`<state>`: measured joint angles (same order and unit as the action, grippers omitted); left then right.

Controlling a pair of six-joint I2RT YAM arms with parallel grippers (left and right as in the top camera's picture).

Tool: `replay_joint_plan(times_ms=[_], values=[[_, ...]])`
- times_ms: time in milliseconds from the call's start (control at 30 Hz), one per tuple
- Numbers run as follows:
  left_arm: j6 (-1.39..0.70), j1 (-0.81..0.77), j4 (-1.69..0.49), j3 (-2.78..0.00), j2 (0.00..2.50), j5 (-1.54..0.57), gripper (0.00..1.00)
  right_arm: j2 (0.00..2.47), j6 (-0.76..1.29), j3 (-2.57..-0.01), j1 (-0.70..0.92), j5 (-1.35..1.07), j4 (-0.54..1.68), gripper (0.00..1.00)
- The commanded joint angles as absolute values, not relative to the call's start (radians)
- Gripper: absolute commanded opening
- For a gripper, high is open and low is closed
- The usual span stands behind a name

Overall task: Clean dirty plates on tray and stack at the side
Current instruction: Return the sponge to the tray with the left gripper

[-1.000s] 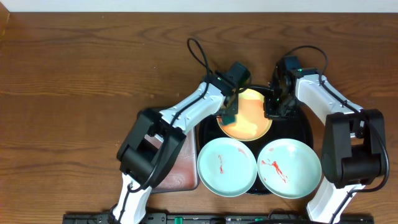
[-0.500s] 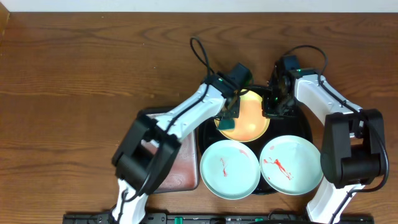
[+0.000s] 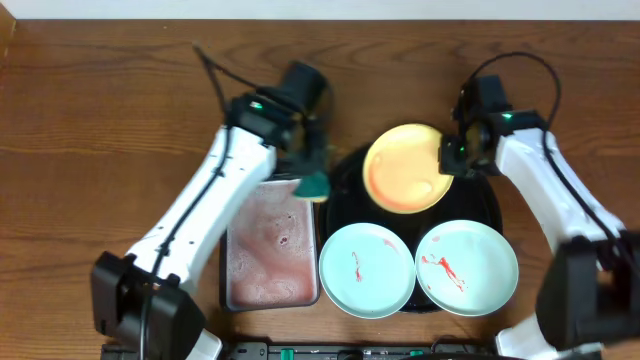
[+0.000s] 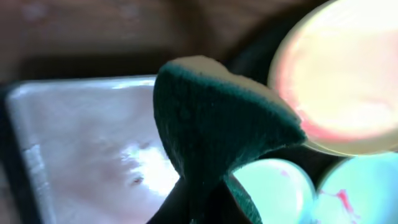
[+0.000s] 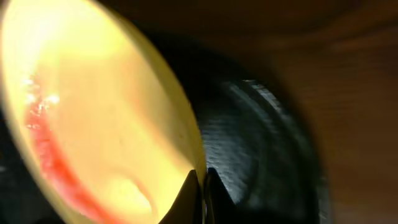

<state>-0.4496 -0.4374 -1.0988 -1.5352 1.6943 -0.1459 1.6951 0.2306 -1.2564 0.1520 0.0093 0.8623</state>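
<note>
Sponge (image 3: pixel 314 186), clamped in the left gripper (image 3: pixel 308 172), has withdrawn from the yellow plate (image 3: pixel 403 168) to just left of the tray (image 3: pixel 488 205), while the right gripper (image 3: pixel 450 160), pinched on that plate's rim, holds it seemingly lifted over the tray's far side, so its wipe appears finished.

There were three plates: one pale yellow plate (image 3: pixel 403 182), plus a left mint plate (image 3: pixel 366 270) and a right mint plate (image 3: pixel 466 268). Trays numbered two: one round black tray (image 3: pixel 484 200) and one rectangular pinkish tray (image 3: pixel 270 240). There was one green sponge (image 3: pixel 314 185), and two pincers, the left pincer (image 3: pixel 308 170) and the right pincer (image 3: pixel 447 168).
</note>
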Motion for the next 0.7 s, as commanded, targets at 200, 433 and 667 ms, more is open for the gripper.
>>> replay_joint_plan(times_ms=[200, 433, 667], values=[[-0.355, -0.308, -1.170, -1.380, 1.697, -0.096, 0.08, 1.483, 0.233, -1.259, 0.347, 0.470, 0.898, 0.01], [-0.351, -0.244, -1.140, -1.258, 1.696, -0.093, 0.08, 1.462, 0.200, -1.259, 0.493, 0.716, 0.939, 0.01], [-0.333, -0.223, -1.140, -1.255, 1.617, -0.093, 0.32, 1.462, 0.149, -1.259, 0.611, 0.836, 0.984, 0.01]])
